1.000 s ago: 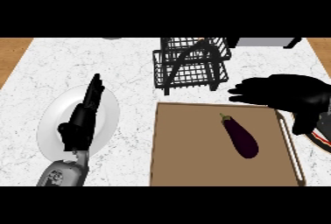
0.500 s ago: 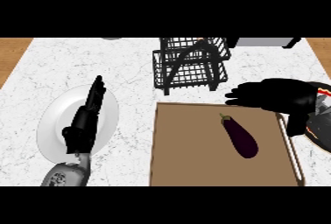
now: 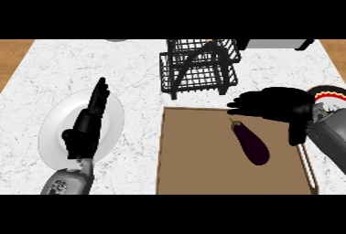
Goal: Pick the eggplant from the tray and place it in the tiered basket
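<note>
**Mia:** Where is the right hand (image 3: pixel 273 104)?

**Ben:** It is on the right side, over the far right part of the tray (image 3: pixel 196 183). Its fingers point to the left. They look a bit bent, but they hold nothing. The thumb hangs down on the right.

**Mia:** Is it touching the eggplant (image 3: pixel 250 142)?

**Ben:** I cannot tell for sure. The hand is just past the eggplant's stem end, very near it. No finger is wrapped around it.

**Mia:** So where is the eggplant?

**Ben:** It lies flat in the brown tray, toward the right side. It is dark purple. Its stem end points far and a little left, and its fat end points near and right.

**Mia:** And the basket?

**Ben:** The black wire tiered basket (image 3: pixel 200 67) stands on the counter (image 3: pixel 135 68), just past the far edge of the tray. It is a bit left of the right hand.

**Mia:** What about the left hand (image 3: pixel 86 125)?

**Ben:** It is on the left, over a white plate (image 3: pixel 51 130). Its fingers are straight and point far away. It holds nothing.

**Mia:** Anything else?

**Ben:** The counter is white like marble. The plate and the tray sit side by side with a gap between them.
</note>
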{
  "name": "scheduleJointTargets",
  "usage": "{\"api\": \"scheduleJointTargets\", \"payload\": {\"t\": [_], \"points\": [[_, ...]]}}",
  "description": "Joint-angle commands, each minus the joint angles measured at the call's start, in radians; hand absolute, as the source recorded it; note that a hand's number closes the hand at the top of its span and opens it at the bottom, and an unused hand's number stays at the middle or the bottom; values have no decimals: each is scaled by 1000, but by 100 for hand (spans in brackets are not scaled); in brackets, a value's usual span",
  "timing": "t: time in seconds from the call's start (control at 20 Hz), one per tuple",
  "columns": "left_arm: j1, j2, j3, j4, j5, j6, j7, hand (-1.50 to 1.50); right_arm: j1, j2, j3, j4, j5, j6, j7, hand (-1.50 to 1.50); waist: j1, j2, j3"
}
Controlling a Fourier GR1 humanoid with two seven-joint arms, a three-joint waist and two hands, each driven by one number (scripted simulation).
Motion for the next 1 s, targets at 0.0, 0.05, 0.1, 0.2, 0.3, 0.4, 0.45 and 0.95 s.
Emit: {"api": "scheduleJointTargets", "payload": {"t": [0.0, 0.05, 0.1, 0.2, 0.3, 0.4, 0.45, 0.95], "points": [[9, -20, -3, 0, -6, 2, -11, 0, 0, 57, 8, 68, 33, 44, -62, -150, 1, 1, 0], [5, -9, 14, 23, -3, -8, -25, 0, -40, 41, -10, 34, 25, 122, -38, -150, -1, 0, 0], [2, -35, -24, 6, -43, 21, 6, 0, 36, 46, 5, 5, 37, 65, -32, -150, -6, -1, 0], [4, -13, 9, 3, -13, -10, -1, 0, 14, 57, 10, -35, 42, 116, -8, -150, -4, -1, 0], [-39, -6, 40, 26, -1, -21, -16, 0, 3, 69, 14, 52, 70, 71, -47, -150, -2, 1, 0], [22, -9, 20, 0, -17, -21, -8, 0, 10, 107, 4, 23, 73, 92, -4, -150, -2, 0, 0], [-10, -20, 30, 31, -26, -7, -30, 0, 55, 54, 2, -1, 87, 61, -44, -150, -7, 0, 0], [-17, -58, 10, 52, -54, -9, -24, 0, 23, 158, -2, 181, 149, 7, -71, -150, -1, 1, 0]]}}
